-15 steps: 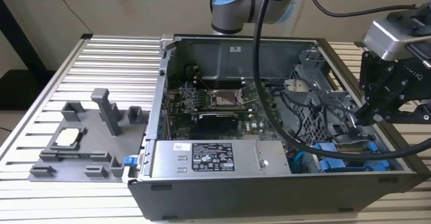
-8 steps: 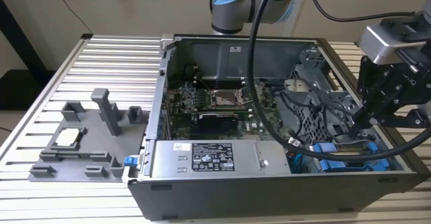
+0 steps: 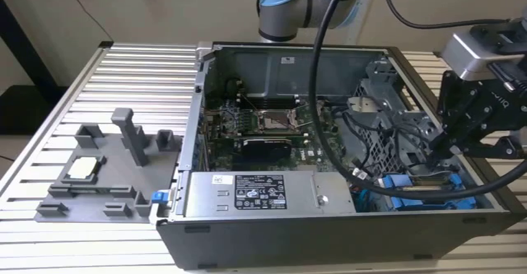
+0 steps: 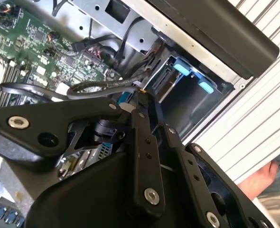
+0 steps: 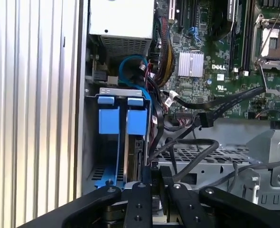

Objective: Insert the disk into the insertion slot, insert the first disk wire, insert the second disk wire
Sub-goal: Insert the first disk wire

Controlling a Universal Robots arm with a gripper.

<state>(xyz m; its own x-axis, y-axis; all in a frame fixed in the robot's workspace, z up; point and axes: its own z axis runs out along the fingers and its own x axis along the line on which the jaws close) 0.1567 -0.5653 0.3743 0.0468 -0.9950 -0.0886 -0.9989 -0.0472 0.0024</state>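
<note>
The gripper is held clenched, on what cannot be told, close to the disk seated in the insertion slot, where any push is judged best kept straight and square.

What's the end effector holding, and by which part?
Cannot tell. The end effector sits at the exposed end of the disk in the insertion slot, beside black cables.

Blue plastic disk frame, grey sheet-metal cage, matt black claw, ribbed metal table
</note>
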